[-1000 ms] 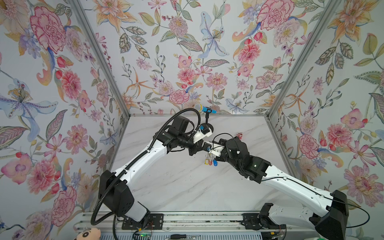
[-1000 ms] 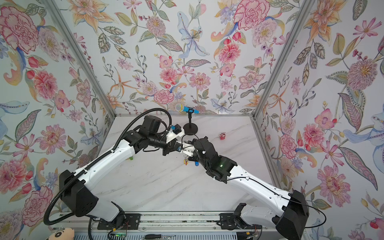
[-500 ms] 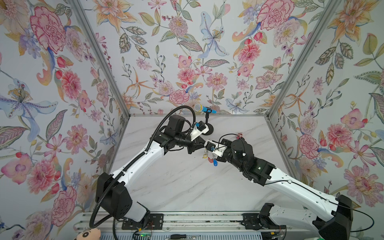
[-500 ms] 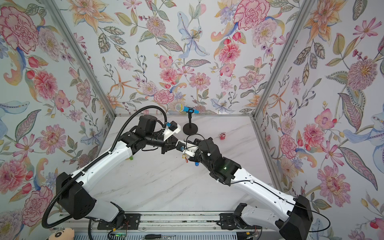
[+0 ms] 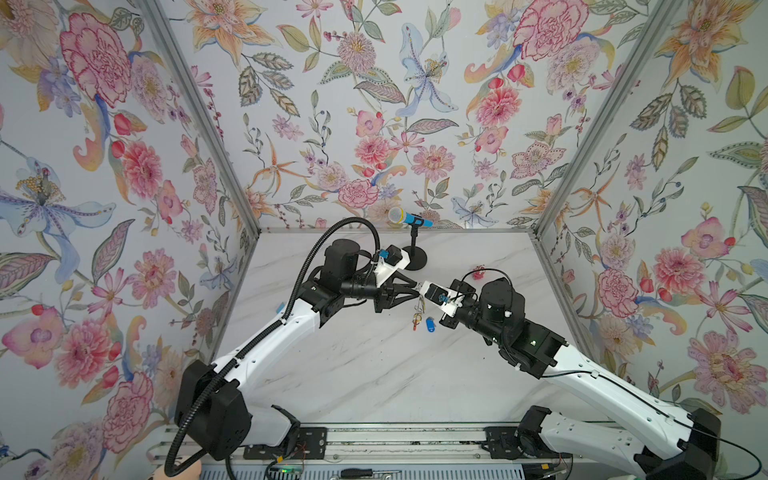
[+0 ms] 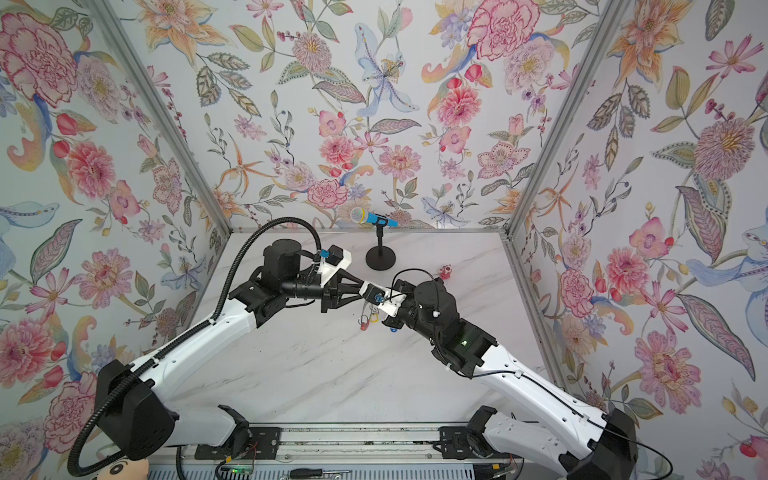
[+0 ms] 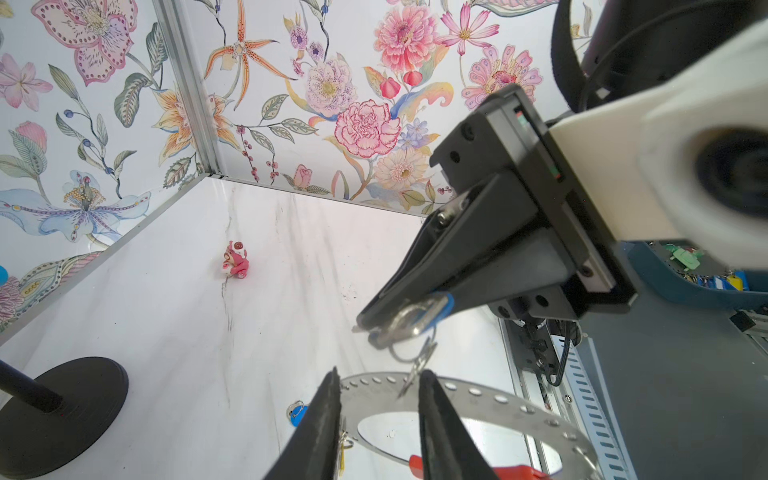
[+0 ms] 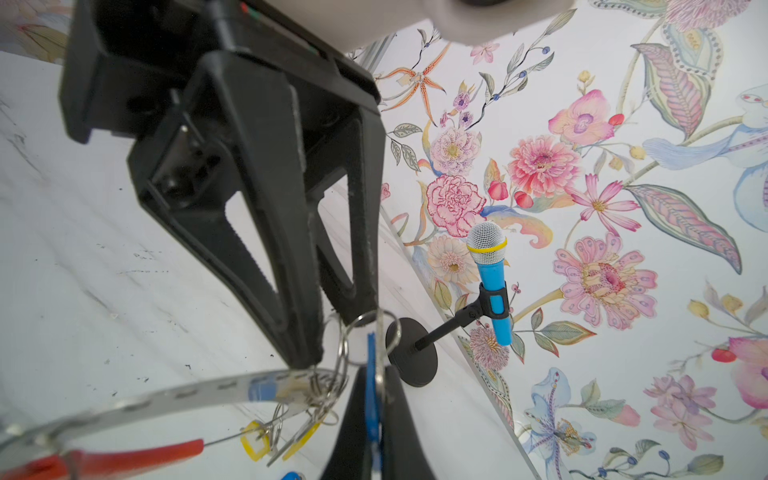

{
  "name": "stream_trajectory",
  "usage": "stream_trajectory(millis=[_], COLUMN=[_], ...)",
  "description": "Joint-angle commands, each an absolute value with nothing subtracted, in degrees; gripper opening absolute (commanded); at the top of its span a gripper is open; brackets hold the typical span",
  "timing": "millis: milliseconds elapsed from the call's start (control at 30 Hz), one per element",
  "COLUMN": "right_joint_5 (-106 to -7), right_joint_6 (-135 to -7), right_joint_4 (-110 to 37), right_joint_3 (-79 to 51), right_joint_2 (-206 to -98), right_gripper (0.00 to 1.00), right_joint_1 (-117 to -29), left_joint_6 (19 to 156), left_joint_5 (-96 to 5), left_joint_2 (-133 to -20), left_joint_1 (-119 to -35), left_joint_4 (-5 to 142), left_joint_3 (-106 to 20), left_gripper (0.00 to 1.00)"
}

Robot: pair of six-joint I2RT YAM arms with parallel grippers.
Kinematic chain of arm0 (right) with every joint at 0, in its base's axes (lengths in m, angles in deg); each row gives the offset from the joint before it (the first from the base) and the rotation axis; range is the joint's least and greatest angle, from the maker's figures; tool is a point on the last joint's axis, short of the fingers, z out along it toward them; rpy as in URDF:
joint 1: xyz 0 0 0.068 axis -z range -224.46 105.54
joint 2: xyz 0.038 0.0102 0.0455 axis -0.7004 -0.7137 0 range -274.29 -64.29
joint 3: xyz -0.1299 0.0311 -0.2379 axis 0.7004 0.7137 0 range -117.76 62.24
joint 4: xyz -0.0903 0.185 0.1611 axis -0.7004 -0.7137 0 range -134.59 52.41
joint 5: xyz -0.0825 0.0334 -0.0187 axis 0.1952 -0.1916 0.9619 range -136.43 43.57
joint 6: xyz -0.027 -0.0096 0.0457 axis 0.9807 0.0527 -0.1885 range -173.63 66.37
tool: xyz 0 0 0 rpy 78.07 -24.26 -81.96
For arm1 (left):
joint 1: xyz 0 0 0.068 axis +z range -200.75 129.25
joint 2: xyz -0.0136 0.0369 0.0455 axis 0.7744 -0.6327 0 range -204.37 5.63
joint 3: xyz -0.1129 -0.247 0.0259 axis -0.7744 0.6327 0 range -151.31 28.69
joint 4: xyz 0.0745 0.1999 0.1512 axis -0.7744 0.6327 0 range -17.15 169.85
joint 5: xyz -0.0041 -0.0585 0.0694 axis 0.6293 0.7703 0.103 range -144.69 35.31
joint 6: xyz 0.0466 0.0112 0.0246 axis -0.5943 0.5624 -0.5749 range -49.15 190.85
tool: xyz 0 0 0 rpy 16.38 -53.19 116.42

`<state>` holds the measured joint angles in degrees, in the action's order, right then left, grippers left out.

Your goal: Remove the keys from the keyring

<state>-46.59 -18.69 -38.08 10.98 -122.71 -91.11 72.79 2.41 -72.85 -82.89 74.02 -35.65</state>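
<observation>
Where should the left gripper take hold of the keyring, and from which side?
Probably the bare holed stretch of the keyring beside the hanging keys, coming from the left arm's side with the open left gripper astride the thin flat band, clear of the blue-tagged key that the right gripper pinches.

No readable text anywhere, key tag (image 8: pixel 254 445) windows too blurred to read

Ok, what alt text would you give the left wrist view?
The right gripper, shut on a blue-tagged key, hangs close to the left gripper's parted fingers and the perforated grey keyring, over a marble table. A pink toy figure and a black stand base sit on the table, with floral walls behind.
</observation>
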Motion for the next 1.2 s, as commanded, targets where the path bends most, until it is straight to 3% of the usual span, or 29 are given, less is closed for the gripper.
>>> stream_trajectory(millis=[0,333,833,1167], right_joint_5=[-49.2,-52.2,-55.5,-57.1], right_joint_6=[-21.1,-22.7,-24.9,-26.2], right_joint_4=[-34.7,-32.8,-30.4,-29.5], right_joint_3=[11.8,12.5,13.3,13.6], right_joint_2=[-121.4,-120.4,-119.7,-118.6], right_gripper=[0.0,0.0,0.0,0.0], right_joint_1=[-90.6,-89.5,-87.6,-86.4], left_joint_6=[79.6,90.4,92.8,93.1], left_joint_5=[4.6,6.5,7.1,7.0], left_joint_2=[-70.6,-71.1,-72.4,-72.7], left_joint_1=[-82.3,-83.0,-85.5,-85.6], left_joint_4=[62.6,45.1,41.1,40.7], left_joint_3=[-31.8,-25.3,-24.3,-23.9], left_gripper=[0.37,0.37,0.15,0.14])
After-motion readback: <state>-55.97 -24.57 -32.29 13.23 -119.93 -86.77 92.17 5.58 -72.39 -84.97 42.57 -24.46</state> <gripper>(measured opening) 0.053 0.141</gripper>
